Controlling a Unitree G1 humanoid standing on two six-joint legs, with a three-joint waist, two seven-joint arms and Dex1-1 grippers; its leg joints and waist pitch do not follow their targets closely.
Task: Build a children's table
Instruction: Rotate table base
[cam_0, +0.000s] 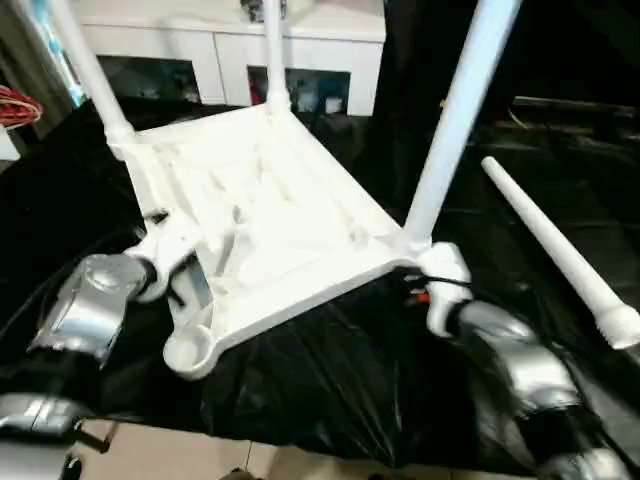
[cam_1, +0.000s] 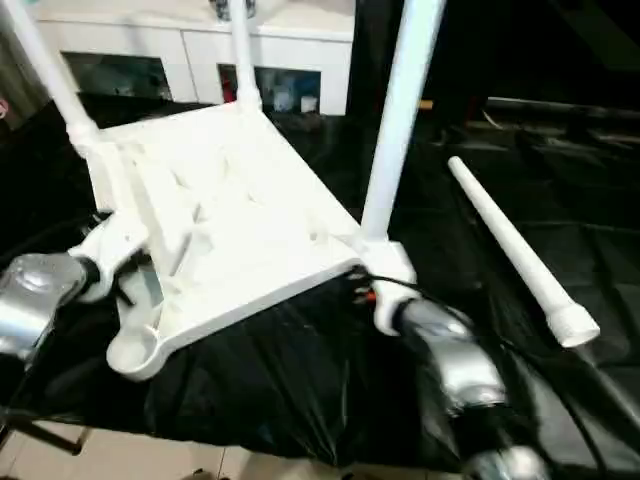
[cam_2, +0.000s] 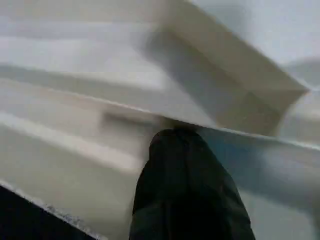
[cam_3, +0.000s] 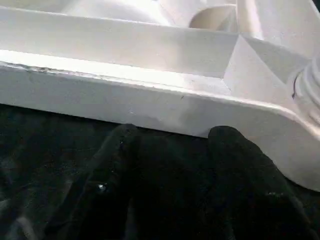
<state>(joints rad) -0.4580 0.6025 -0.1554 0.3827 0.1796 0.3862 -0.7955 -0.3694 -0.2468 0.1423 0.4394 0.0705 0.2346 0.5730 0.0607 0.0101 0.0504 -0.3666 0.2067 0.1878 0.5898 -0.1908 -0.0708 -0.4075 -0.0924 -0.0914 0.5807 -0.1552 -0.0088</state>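
The white table top (cam_0: 270, 220) lies underside up on black cloth, its ribs showing. Three legs stand in corner sockets: one near right (cam_0: 455, 120), one far middle (cam_0: 272, 50), one far left (cam_0: 90, 70). The near-left socket (cam_0: 188, 352) is empty. A loose leg (cam_0: 555, 245) lies on the cloth to the right. My left gripper (cam_0: 175, 250) holds the top's left rim, one black finger (cam_2: 185, 185) pressed on a rib. My right gripper (cam_0: 425, 285) sits at the near-right corner, its two fingers (cam_3: 115, 165) spread apart below the rim.
A white cabinet (cam_0: 230, 45) with glass-fronted compartments stands behind the table. The black cloth (cam_0: 330, 380) ends near the front, where pale floor (cam_0: 180, 455) shows. A bundle of red wires (cam_0: 15, 105) sits at the far left.
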